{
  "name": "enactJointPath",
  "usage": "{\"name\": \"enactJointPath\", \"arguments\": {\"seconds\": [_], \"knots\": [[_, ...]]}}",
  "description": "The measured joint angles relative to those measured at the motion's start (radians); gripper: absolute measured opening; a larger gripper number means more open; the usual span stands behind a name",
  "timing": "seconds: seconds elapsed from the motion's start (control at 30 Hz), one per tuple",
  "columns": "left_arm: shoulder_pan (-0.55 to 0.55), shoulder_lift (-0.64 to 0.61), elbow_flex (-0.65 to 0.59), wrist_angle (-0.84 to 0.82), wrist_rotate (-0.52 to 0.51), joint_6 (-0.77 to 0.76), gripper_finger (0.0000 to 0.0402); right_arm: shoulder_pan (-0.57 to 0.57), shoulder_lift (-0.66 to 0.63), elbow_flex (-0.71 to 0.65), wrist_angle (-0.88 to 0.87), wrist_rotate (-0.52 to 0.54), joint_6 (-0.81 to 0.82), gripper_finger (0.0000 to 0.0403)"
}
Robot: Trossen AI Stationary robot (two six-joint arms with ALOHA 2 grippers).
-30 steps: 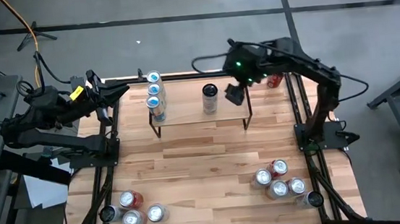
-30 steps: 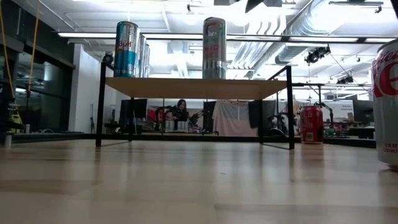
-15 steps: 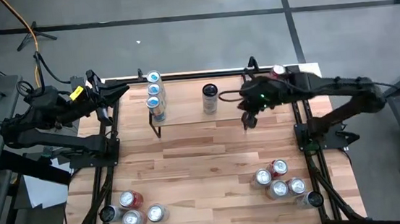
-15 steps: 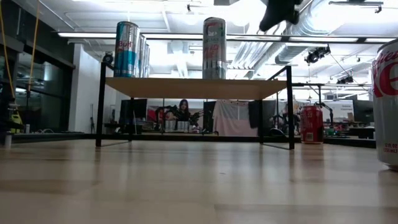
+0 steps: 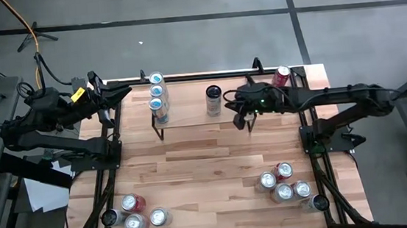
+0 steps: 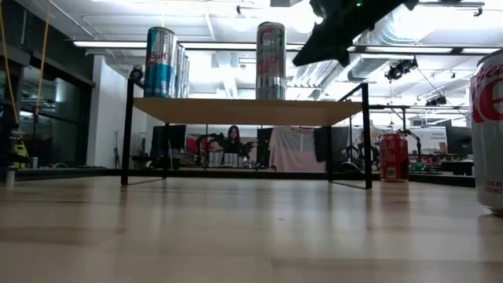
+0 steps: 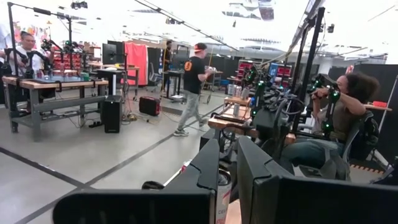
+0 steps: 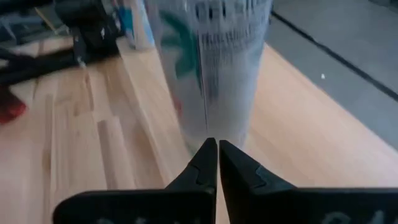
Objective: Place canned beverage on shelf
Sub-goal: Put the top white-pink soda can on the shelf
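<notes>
right end effector [image 5: 242, 118] closed, empty, beside silver can [image 5: 213, 100] on shelf [image 5: 189, 115]

readable text on some cans [image 6: 270, 61]

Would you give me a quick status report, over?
Right gripper shut, empty, beside silver can on shelf. Left gripper shut, parked at table edge. Nothing blocking.

Cans [image 5: 158, 97] on shelf [image 5: 188, 112], r. pincer [image 5: 241, 117] beside
</notes>
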Motion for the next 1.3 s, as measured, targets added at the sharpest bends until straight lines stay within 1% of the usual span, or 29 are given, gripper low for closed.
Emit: {"name": "enactJointPath", "arguments": {"seconds": [0.1,0.17,0.23,0.4,0.5,0.67,0.9,1.03,1.1,1.3], "knots": [[0.000,0.000,0.000,0.000,-0.003,0.000,0.0000,0.000,0.039,0.000,0.032,0.006,-0.001,0.0001],[0.000,0.000,0.000,0.000,-0.003,0.000,0.0000,0.000,0.058,0.000,0.025,0.043,0.001,0.0000],[0.000,0.000,0.000,0.000,-0.003,-0.001,0.0000,-0.001,0.068,0.000,0.031,0.065,0.000,0.0000],[0.000,0.000,0.000,0.000,-0.004,0.000,0.0000,-0.002,0.079,0.000,0.089,0.070,-0.001,0.0000],[0.000,0.000,0.000,-0.001,-0.004,0.000,0.0000,-0.002,0.079,0.000,0.122,0.094,0.000,0.0000],[0.000,0.000,0.000,0.000,-0.004,0.001,0.0000,-0.002,0.098,0.001,0.217,0.094,0.005,0.0000],[0.000,0.000,0.000,0.000,-0.004,0.000,0.0000,-0.002,0.205,0.001,0.397,0.102,0.008,0.0000],[0.000,0.000,0.000,-0.001,-0.004,0.001,0.0000,-0.003,0.245,0.001,0.475,0.106,0.007,0.0000],[0.000,0.000,0.000,0.000,-0.004,0.002,0.0000,-0.007,0.259,0.001,0.502,0.125,0.009,0.0000],[0.000,0.000,0.000,0.000,-0.004,0.002,0.0000,-0.036,0.306,0.002,0.607,0.132,0.068,0.0000]]}}
